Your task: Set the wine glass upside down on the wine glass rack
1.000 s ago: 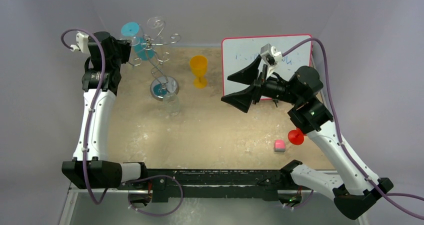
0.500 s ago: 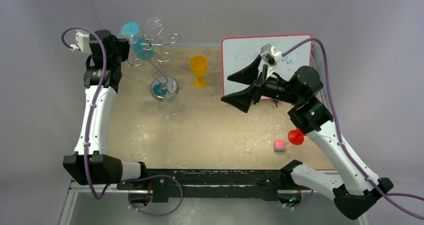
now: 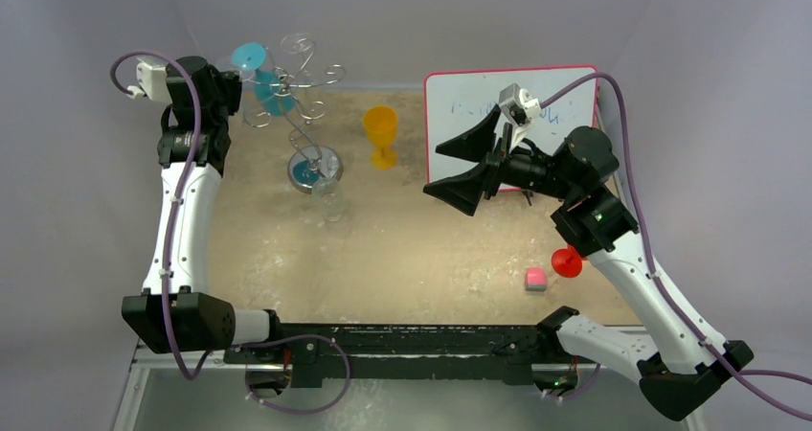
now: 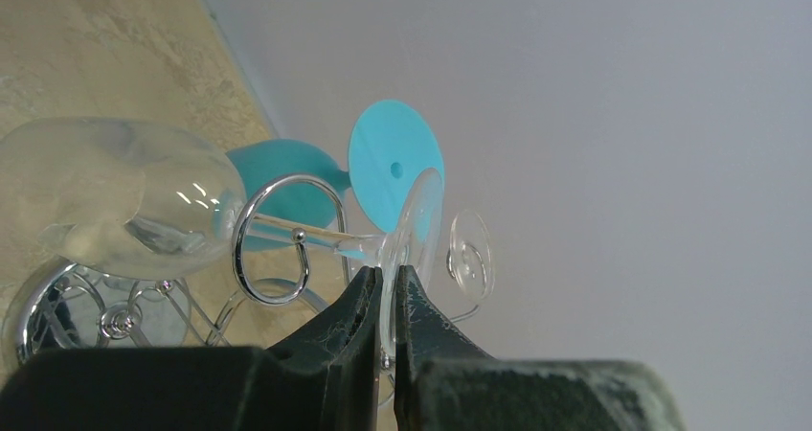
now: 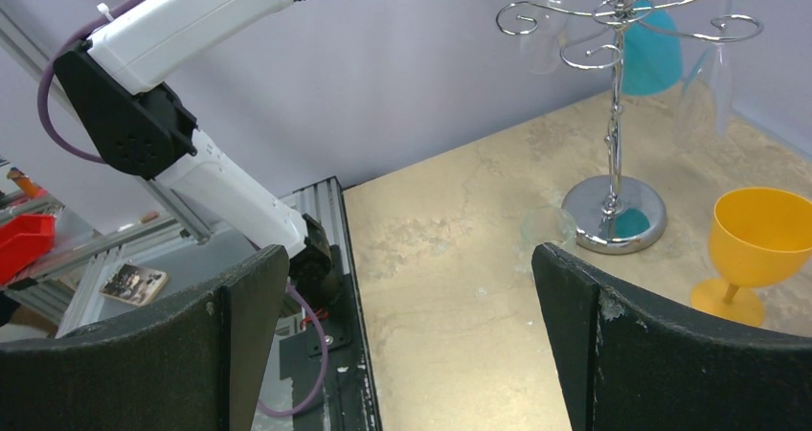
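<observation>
Glass is brittle and slick: the clear wine glass (image 4: pixel 124 192), mid-left in the left wrist view, has its stem through a wine glass rack (image 5: pixel 614 204) curl. The left gripper (image 4: pixel 388 283) pinches its foot rim, the safest hold.

Sandy, mottled table (image 3: pixel 431 249) in view; the wine glass rack (image 3: pixel 314 170) stands on its round shiny base at far left; a clear glass (image 3: pixel 328 199) sits just in front of that base; yellow goblet (image 3: pixel 380 134) upright to the right; red-edged whiteboard (image 3: pixel 546 96) far right; near right, a pink block (image 3: pixel 535 278) just beside a half-hidden red piece (image 3: pixel 567 261).
</observation>
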